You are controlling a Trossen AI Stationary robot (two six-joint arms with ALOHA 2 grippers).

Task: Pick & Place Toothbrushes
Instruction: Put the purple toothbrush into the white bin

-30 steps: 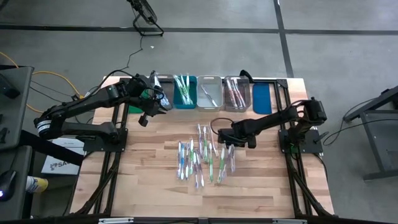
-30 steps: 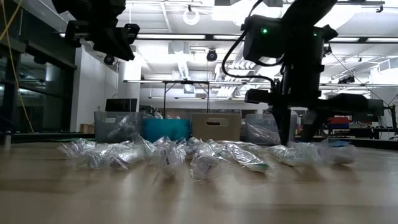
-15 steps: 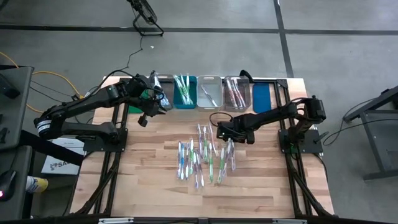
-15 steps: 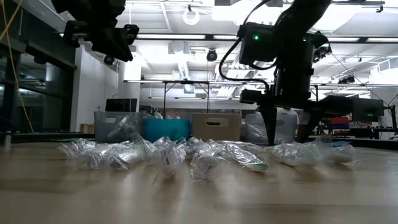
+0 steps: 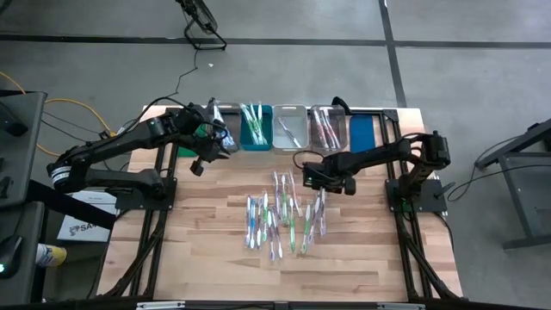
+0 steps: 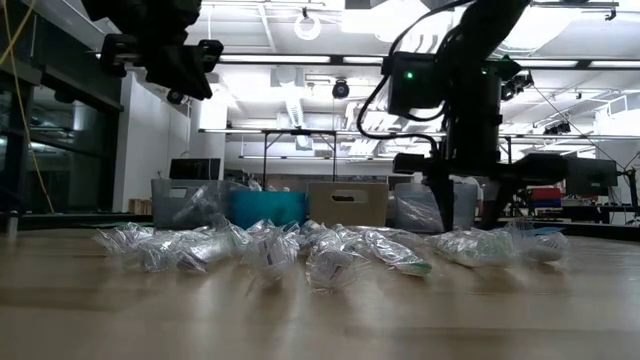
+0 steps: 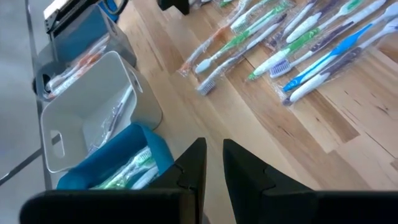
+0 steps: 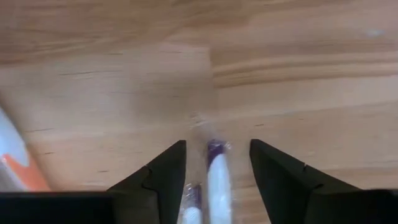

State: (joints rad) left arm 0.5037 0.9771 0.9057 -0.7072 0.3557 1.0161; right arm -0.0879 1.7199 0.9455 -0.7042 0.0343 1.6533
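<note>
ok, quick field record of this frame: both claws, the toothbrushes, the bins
left claw: nearly closed, empty, raised near the teal bin
right claw: closing on a purple-and-white toothbrush at the table
loose toothbrushes: wrapped, piled mid-table
bins: row at the far edge; teal bin holds green brushes, pink-purple ones in the clear bin

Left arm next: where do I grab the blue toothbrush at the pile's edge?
Likely mid-handle on the blue toothbrush, from above, closing across its length: it lies flat in its wrapper, with a white toothbrush tight alongside, so keep the pinch narrow. The left gripper hovers by the bins; the right gripper is closing on a purple toothbrush.
</note>
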